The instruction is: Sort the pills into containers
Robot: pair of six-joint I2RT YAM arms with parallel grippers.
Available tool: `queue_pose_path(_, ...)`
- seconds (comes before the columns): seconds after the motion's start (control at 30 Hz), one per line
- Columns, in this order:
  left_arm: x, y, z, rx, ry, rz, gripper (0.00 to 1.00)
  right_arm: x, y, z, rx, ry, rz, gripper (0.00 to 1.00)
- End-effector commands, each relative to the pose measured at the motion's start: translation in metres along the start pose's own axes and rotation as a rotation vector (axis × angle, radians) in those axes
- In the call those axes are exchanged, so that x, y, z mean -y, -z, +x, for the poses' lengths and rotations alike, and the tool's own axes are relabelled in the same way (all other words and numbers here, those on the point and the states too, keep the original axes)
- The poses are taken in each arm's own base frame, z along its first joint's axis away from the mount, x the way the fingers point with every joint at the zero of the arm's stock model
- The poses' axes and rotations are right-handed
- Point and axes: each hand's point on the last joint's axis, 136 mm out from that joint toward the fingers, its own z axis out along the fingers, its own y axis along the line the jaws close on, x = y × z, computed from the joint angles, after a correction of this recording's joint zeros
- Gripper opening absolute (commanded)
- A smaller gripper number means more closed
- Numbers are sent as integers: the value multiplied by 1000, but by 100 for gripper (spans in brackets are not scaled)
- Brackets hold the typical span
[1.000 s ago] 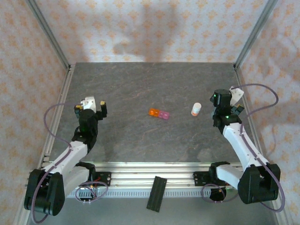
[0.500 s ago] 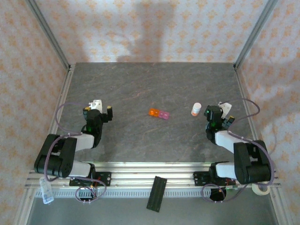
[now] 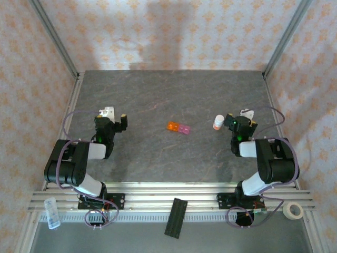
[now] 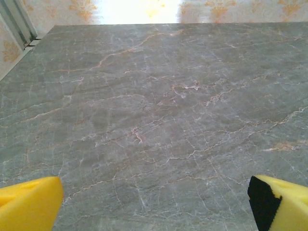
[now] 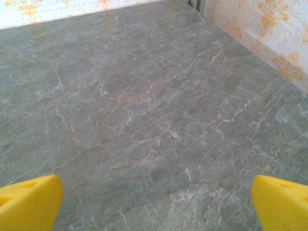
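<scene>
A view from above shows a grey, marble-veined table enclosed by walls papered in pale cream with an orange floral motif. Two robot arms are folded low near its front edge. The containers, a short strip of two joined translucent compartments, lie flat near the middle of the table. The orange compartment is on the left and the pink compartment touches it on the right; whether anything lies inside them is too small to tell. To the right of the strip, near it but apart, stands a small white bottle with an orange-tinted lower part, just beside the right gripper. The left gripper is well apart from the containers, over the left side of the table. Both grippers are spread wide and hold nothing. In the left wrist camera the left fingertips, yellow, sit at the two bottom corners with bare stone between them. In the right wrist camera the right fingertips, also yellow, stand just as far apart over bare stone. Along the near edge runs an aluminium rail. A black strip lies in front of it near the middle, a roll of tape rests near its right end, and a small clear plastic item lies near its left end.
</scene>
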Motion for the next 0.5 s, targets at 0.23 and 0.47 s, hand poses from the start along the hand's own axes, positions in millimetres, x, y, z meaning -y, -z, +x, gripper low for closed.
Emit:
queue_pose_path(0.23,-6,-2,-4,5,17,-35,100,-5,2,-10,29,-11,-33,100)
queue_pose_path(0.47,-7,-1,-4,6,17,-36,100,-6,0,-9,17,-8,-36,100)
